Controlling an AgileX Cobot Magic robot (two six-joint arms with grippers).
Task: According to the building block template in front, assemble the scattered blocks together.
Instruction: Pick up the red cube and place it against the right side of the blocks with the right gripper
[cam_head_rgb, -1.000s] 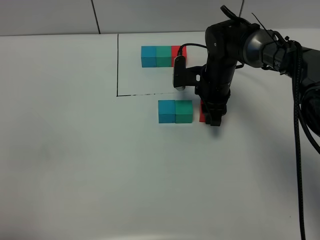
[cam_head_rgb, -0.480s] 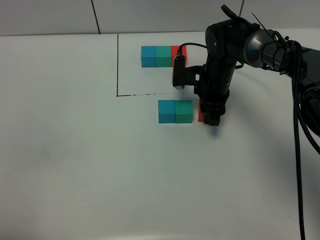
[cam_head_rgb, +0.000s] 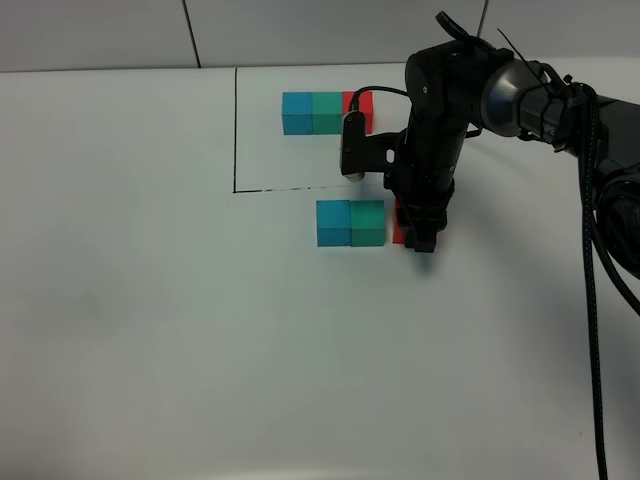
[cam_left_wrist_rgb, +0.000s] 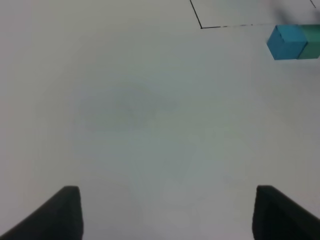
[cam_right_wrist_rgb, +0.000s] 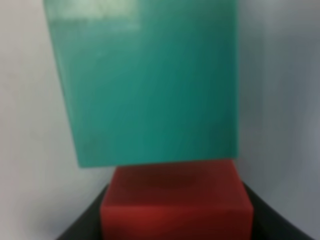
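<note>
Claw of the right arm (cam_head_rgb: 420, 238) is lowered to the white surface (cam_head_rgb: 150, 320) in the exterior high view, its jaws pressed together on the red cube (cam_head_rgb: 399, 222), of which only a thin sliver shows beside the black wrist. That red cube sits just to the right of the teal-green cube (cam_head_rgb: 368, 223), very close but not touching; a narrow strip of white surface shows between them. The teal-green cube touches the blue cube (cam_head_rgb: 333, 223) on its left, so the three scattered blocks form a row whose long axis runs left to right across the surface, blue end leftward. Farther back, inside the thin black drawn outline (cam_head_rgb: 235, 130), the building block template (cam_head_rgb: 313, 112) lies as a tight row in the same order and with the same left-right axis; its red end is partly covered by the arm. No containers hold anything.

From the left wrist, the left claw (cam_left_wrist_rgb: 167, 212) hangs over bare surface with its two dark fingertips (cam_left_wrist_rgb: 65, 210) spread wide and nothing between them; the blue cube and an edge of the teal-green one lie well away.

From the right wrist, the red cube fills the gap between the dark fingers, its far face just short of the teal-green cube.
</note>
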